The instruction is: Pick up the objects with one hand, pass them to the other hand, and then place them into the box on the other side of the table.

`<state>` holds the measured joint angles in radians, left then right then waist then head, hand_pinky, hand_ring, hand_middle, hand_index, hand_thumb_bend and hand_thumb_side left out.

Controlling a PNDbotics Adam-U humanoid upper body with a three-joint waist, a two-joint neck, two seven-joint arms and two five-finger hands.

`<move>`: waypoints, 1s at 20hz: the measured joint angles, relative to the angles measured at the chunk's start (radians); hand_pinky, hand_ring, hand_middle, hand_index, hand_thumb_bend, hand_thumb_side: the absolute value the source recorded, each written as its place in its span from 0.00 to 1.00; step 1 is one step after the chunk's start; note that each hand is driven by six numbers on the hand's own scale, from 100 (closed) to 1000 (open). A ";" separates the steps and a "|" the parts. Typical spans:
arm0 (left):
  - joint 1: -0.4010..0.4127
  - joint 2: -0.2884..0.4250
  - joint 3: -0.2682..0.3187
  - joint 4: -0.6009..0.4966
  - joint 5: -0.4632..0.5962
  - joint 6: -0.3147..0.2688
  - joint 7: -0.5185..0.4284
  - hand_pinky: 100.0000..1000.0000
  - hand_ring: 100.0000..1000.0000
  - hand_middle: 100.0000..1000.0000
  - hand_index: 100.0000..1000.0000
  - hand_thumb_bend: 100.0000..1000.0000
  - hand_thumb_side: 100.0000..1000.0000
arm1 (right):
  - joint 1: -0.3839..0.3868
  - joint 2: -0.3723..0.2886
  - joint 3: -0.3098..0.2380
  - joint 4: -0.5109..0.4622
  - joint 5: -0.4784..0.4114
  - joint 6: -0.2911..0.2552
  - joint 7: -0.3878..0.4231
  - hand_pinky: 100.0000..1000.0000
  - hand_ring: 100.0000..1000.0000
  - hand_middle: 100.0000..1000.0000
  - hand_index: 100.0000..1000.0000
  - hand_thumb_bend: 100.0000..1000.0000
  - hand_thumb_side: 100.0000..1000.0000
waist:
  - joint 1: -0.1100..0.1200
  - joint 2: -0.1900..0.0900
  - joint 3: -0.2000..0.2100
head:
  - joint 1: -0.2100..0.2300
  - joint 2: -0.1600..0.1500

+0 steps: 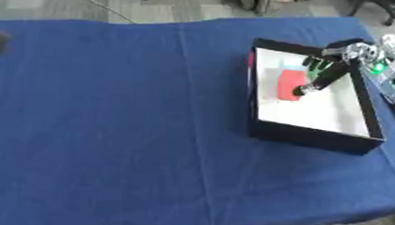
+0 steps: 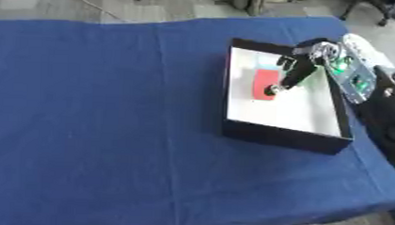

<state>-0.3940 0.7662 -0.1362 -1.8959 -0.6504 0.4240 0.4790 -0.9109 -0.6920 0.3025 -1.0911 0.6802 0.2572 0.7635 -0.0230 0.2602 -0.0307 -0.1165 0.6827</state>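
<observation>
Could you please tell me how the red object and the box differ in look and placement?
The red object is small and bright; the box is large, black-walled and white inside. The red object lies inside, under the right hand; the box rests on the blue cloth. Both look rectangular.

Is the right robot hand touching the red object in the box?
Cannot tell. In the left eye view the right robot hand overlaps the red object; no gap shows.

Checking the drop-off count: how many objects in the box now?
1 clear: a red object on the white floor of the box, under the right hand. A pale blue patch behind it may be another; the hand hides part.
</observation>
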 measured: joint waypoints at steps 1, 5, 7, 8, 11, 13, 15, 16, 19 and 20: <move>0.000 0.000 0.000 0.000 0.000 0.000 0.000 0.79 0.79 0.75 0.83 0.66 0.51 | -0.002 0.000 -0.005 0.000 0.023 -0.002 0.013 1.00 0.98 0.87 0.96 0.45 0.36 | 0.000 0.000 0.000 | 0.000 0.000; 0.000 0.000 0.000 0.000 0.000 0.000 0.000 0.79 0.79 0.75 0.83 0.66 0.51 | -0.005 0.001 -0.021 -0.003 0.091 -0.009 0.044 1.00 0.97 0.88 0.97 0.49 0.34 | 0.000 0.000 0.000 | 0.000 0.000; 0.000 0.000 0.000 0.000 0.000 0.000 0.000 0.79 0.79 0.75 0.83 0.66 0.51 | -0.005 0.001 -0.028 -0.012 0.115 -0.010 0.051 1.00 0.97 0.88 0.97 0.50 0.32 | 0.000 0.000 0.000 | 0.000 0.000; 0.000 0.000 0.000 0.000 0.000 0.000 0.000 0.79 0.79 0.75 0.83 0.66 0.51 | -0.006 0.001 -0.031 -0.018 0.126 -0.010 0.052 1.00 0.97 0.88 0.97 0.51 0.31 | 0.000 0.000 0.000 | 0.000 0.000; 0.000 0.000 0.000 0.000 0.000 0.001 0.001 0.79 0.78 0.74 0.83 0.66 0.51 | -0.009 0.002 -0.047 -0.040 0.153 -0.007 0.051 1.00 0.96 0.88 0.96 0.49 0.26 | 0.000 0.000 -0.001 | 0.000 0.000; 0.000 0.000 0.000 0.000 0.000 0.002 0.002 0.79 0.78 0.74 0.83 0.66 0.51 | -0.011 0.003 -0.062 -0.059 0.167 0.002 0.040 0.99 0.95 0.86 0.95 0.43 0.20 | 0.002 0.000 -0.001 | 0.000 0.000; 0.000 0.000 0.000 0.000 0.000 0.003 0.003 0.79 0.78 0.74 0.83 0.65 0.51 | -0.013 0.005 -0.082 -0.083 0.174 0.023 0.011 0.95 0.93 0.85 0.93 0.24 0.06 | 0.004 0.000 -0.001 | 0.000 0.000; 0.000 0.000 0.000 0.000 0.001 0.003 0.004 0.79 0.78 0.74 0.83 0.65 0.51 | -0.013 0.009 -0.094 -0.097 0.174 0.041 -0.014 0.92 0.91 0.83 0.91 0.10 0.00 | 0.004 0.000 -0.001 | 0.000 0.000; 0.000 0.000 0.002 -0.003 0.008 0.005 0.013 0.79 0.77 0.73 0.82 0.64 0.51 | -0.017 0.026 -0.131 -0.134 0.155 0.135 -0.132 0.83 0.85 0.79 0.87 0.00 0.03 | 0.008 0.000 0.001 | 0.000 -0.001; 0.000 -0.001 0.005 -0.006 0.010 0.005 0.018 0.79 0.77 0.73 0.82 0.63 0.51 | -0.022 0.035 -0.143 -0.147 0.131 0.175 -0.189 0.79 0.84 0.79 0.88 0.00 0.09 | 0.009 0.000 0.002 | 0.000 -0.001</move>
<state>-0.3937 0.7655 -0.1315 -1.9020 -0.6404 0.4295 0.4966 -0.9324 -0.6572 0.1598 -1.2377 0.8112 0.4323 0.5750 -0.0137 0.2602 -0.0288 -0.1169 0.6815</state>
